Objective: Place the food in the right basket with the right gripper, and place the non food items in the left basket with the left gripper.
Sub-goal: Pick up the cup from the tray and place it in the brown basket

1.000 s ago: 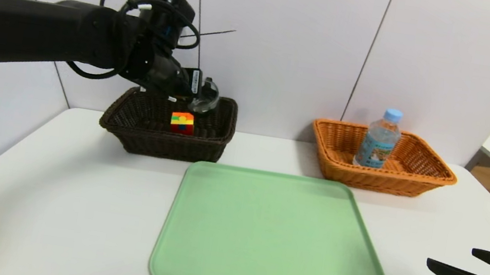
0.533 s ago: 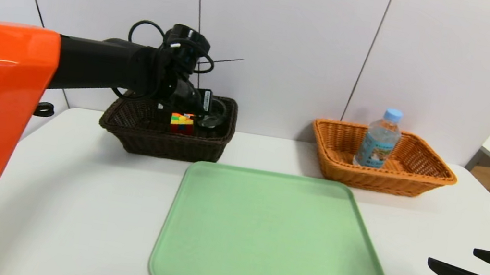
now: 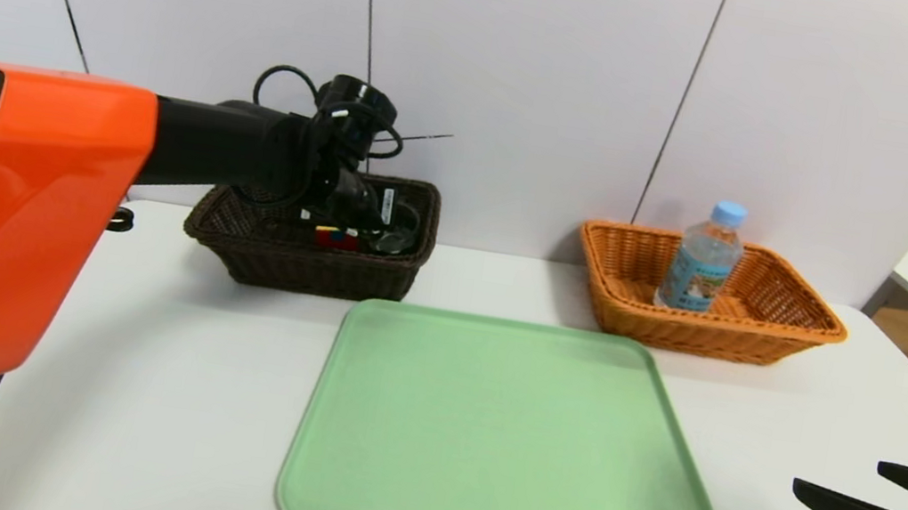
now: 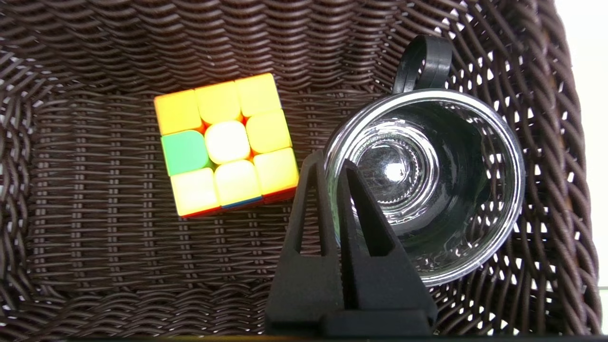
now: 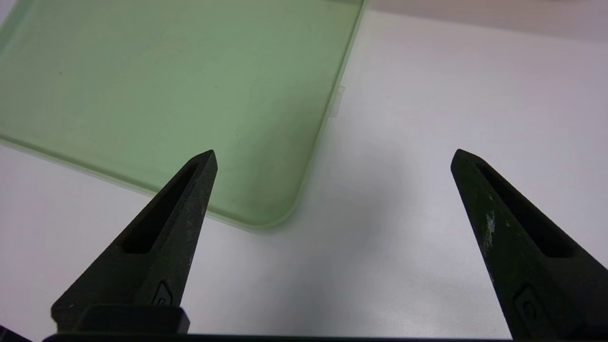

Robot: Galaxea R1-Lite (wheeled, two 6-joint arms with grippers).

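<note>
The left gripper (image 4: 332, 166) reaches down into the dark basket (image 3: 273, 260) at the back left of the table (image 3: 133, 351), clenched on the rim of a glass mug (image 4: 427, 185): one finger is inside the wall, the other outside, a pinch that suits a thin rim and keeps the mug upright. The mug sits low in the basket, beside the cube (image 4: 225, 142) and apart from it, its black handle (image 4: 425, 59) turned away from the fingers. Whether its base rests on the wicker I cannot tell. Being non-food, both belong here, so the step in hand seems to be setting the mug down before release.

The green tray (image 3: 507, 443) in the middle is bare, so little sorting appears to remain. In the orange basket (image 3: 766, 333) at the back right stands a water bottle (image 3: 701, 260), the drink on the food side. The right gripper (image 3: 858, 504) hangs parked over the table's near right corner, fingers spread wide and holding nothing.

A second ago the left gripper held the mug above the basket rim, with the cube plainly seen below it; now the arm has sunk and pushed forward, the mug is down between the walls, and the cube is nearly hidden from the head view. The right side has not changed.
</note>
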